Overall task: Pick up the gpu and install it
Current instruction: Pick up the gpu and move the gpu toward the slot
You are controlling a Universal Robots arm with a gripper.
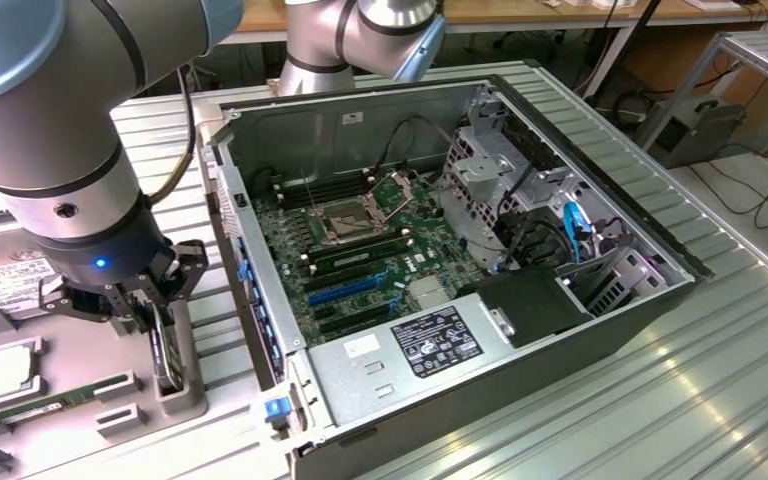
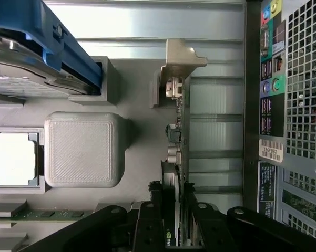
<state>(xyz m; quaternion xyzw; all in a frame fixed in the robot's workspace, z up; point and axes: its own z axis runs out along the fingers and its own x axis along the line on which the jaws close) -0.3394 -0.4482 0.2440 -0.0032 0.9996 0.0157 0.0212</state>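
Metal table [image 1: 704, 400]: computer case [image 1: 344, 120], parts tray [image 1: 191, 395].

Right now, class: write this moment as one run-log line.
gripper: shut on gpu | gpu: on edge in gray holder | computer case: open, gpu not yet installed

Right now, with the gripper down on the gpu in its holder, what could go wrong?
1. The gpu stands on edge in a narrow slot of the grey holder, with the gripper clamped on it; a crooked lift could jam it.
2. The case wall stands close beside the holder; the card could clip it.
3. Loose cables hang beside the motherboard and may snag.
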